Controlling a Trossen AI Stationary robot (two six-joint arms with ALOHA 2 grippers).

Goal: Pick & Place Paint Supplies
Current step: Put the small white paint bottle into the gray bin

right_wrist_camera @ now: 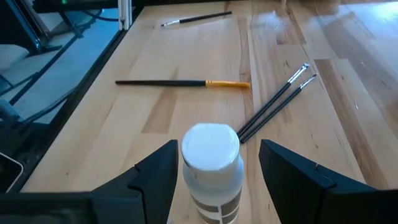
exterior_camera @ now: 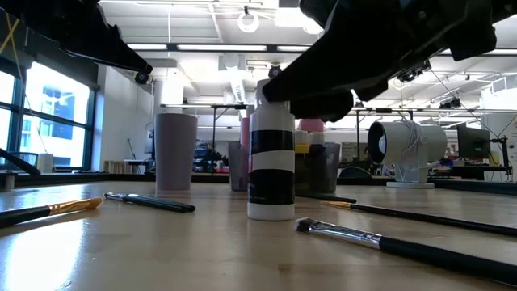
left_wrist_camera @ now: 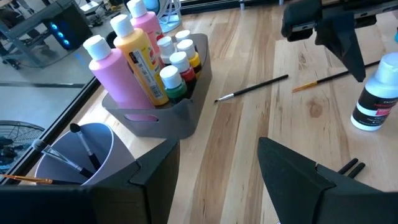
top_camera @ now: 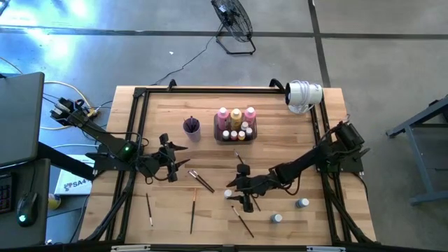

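Straddling the white-capped bottle near the tray, the right hand is spread, untouching; left hand spread beside the purple cup

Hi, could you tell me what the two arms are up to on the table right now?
They are tidying paint supplies. The right end effector is open around an upright white-capped bottle near the middle of the table, not clamped on it. The left end effector is open too and holds nothing, near the purple cup and the grey tray, which already holds several bottles. Loose brushes and two small bottles still lie on the wood.
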